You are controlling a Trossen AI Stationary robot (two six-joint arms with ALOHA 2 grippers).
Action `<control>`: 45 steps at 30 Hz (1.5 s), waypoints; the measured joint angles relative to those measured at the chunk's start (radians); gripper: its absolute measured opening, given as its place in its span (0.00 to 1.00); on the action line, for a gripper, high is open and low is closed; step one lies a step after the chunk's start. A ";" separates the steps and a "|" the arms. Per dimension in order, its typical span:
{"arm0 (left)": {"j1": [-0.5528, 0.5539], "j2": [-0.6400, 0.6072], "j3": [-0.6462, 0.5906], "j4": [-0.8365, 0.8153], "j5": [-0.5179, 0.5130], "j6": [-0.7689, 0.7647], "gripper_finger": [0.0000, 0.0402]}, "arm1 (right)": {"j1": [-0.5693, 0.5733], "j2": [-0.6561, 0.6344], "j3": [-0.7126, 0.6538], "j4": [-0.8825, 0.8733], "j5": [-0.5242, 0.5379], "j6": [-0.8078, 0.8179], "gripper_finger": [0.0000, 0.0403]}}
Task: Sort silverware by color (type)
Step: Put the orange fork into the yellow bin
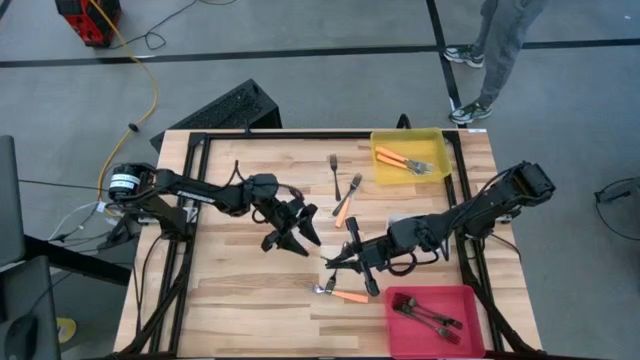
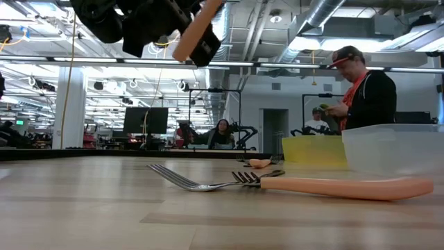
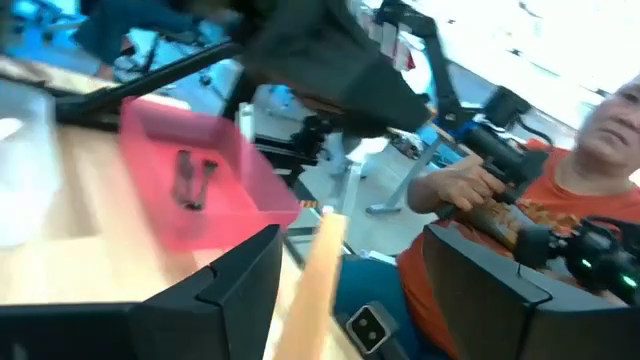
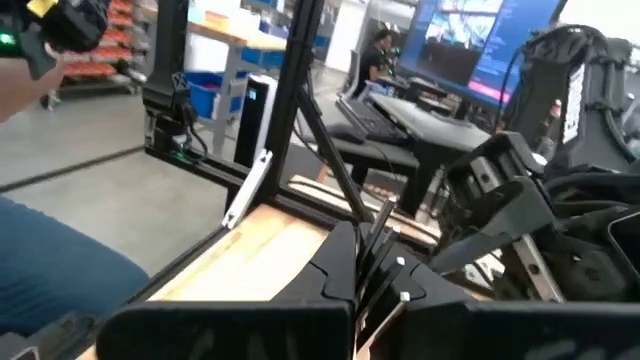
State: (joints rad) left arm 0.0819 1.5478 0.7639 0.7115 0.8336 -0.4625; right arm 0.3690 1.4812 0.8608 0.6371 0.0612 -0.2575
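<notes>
One orange-handled fork of the silverware is in the air between my two grippers over the middle of the table. My right gripper [image 1: 340, 260] [image 4: 370, 250] is shut on its metal end. The orange handle [image 3: 318, 260] [image 2: 198, 28] reaches between the fingers of my left gripper [image 1: 290, 240] [image 3: 350, 280], which stands open, one finger on either side of it. On the table lie a silver fork [image 1: 333, 172], an orange-handled fork [image 1: 348, 198], and near the front edge another orange-handled fork [image 1: 345, 295] [image 2: 347, 186] with a dark fork [image 2: 201, 182] beside it. My right gripper pinches the fork's thin metal end [image 4: 385, 215] between its two shut fingers. The fingers come in level from the table's right side and lie roughly along the fork. The fork is lifted clear of the table, its orange handle pointing away toward my left gripper.
A yellow bin [image 1: 410, 155] with orange-handled forks stands at the far right. A red bin [image 1: 435, 318] [image 3: 190, 170] with dark forks is at the near right. A clear bin [image 2: 395, 149] shows in the low view. People stand beyond the table.
</notes>
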 joint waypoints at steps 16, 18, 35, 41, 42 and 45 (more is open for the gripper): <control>0.086 -0.068 0.000 -0.335 -0.114 0.043 0.56 | 0.137 -0.207 0.000 -0.483 0.326 0.201 0.05; 0.089 -0.087 0.000 -0.395 -0.156 0.064 0.56 | 0.153 -0.226 0.000 -0.577 0.389 0.261 0.05; 0.097 -0.447 0.000 -0.876 -0.645 0.106 0.56 | 0.161 -0.351 0.000 -0.878 0.645 0.434 0.05; 0.096 -0.525 0.000 -0.968 -0.727 0.111 0.56 | 0.093 -0.350 0.000 -0.935 0.762 0.434 0.05; 0.096 -0.532 0.000 -0.976 -0.741 0.111 0.56 | 0.078 -0.350 0.000 -0.940 0.792 0.434 0.05; 0.096 -0.548 0.000 -0.994 -0.760 0.111 0.56 | 0.031 -0.350 0.000 -0.956 0.889 0.434 0.05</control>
State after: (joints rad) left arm 0.1780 1.0000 0.7635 -0.2821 0.0733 -0.3515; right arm 0.3995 1.1309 0.8608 -0.3192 0.9504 0.1761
